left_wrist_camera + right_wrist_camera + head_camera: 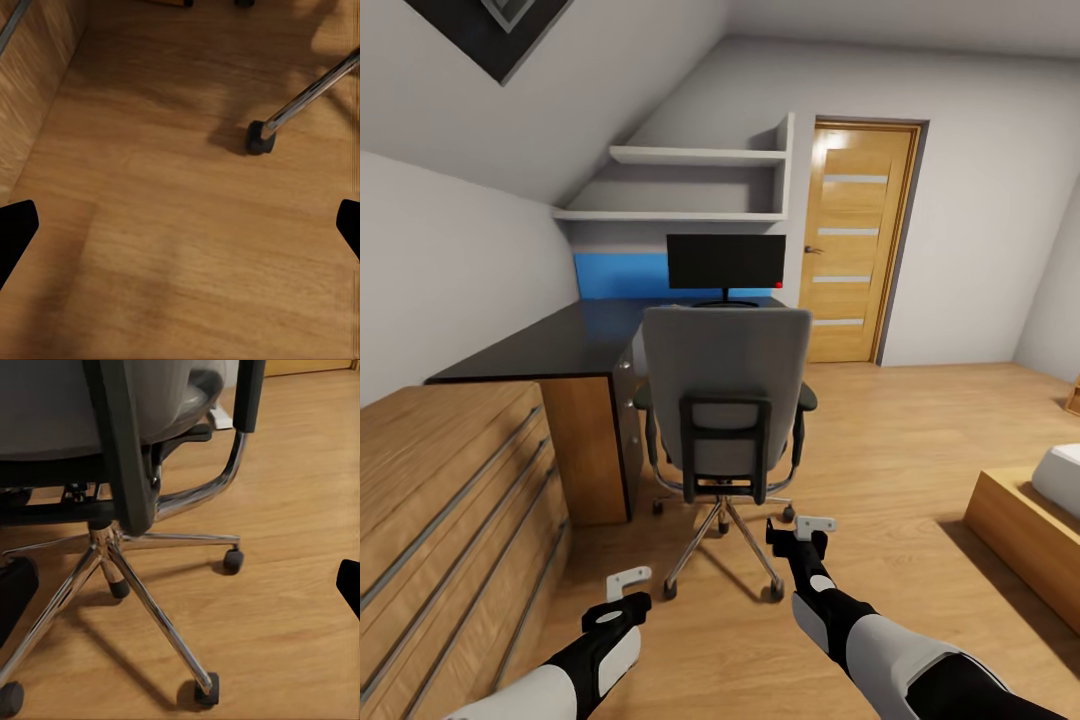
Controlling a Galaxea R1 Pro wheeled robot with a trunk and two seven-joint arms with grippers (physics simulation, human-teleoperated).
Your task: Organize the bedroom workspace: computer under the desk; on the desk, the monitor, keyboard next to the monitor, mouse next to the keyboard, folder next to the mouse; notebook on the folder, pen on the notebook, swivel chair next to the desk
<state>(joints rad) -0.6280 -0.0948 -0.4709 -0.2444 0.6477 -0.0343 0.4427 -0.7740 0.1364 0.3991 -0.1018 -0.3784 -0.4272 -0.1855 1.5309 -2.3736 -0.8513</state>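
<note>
Left jaws: the left gripper (628, 585) hangs low over the floor (172, 225) with its jaws spread wide and nothing between them; a chair caster (259, 138) lies ahead of the jaws, well apart.
Right jaws: the right gripper (801, 530) is also spread wide and empty, just behind the chair's chrome base (142, 585) — near, not touching.
Swivel chair: the swivel chair (725, 385) stands straight ahead of both jaws, its back turned to the robot, tucked toward the tabletop (550, 345).
Monitor: the monitor (726, 262) sits on the tabletop beyond the chair, well past the reach of either jaws.
Folder: hidden by the chair's backrest — I cannot tell whether it lies on the seat.
Other items: keyboard, mouse, notebook and pen cannot be made out from here.
Step in hand: by my reading, the approach to the chair, aiming at the folder.
Next move: likely to come round the chair's side or raise an arm over the backrest, so the seat comes into sight before any grasp.
</note>
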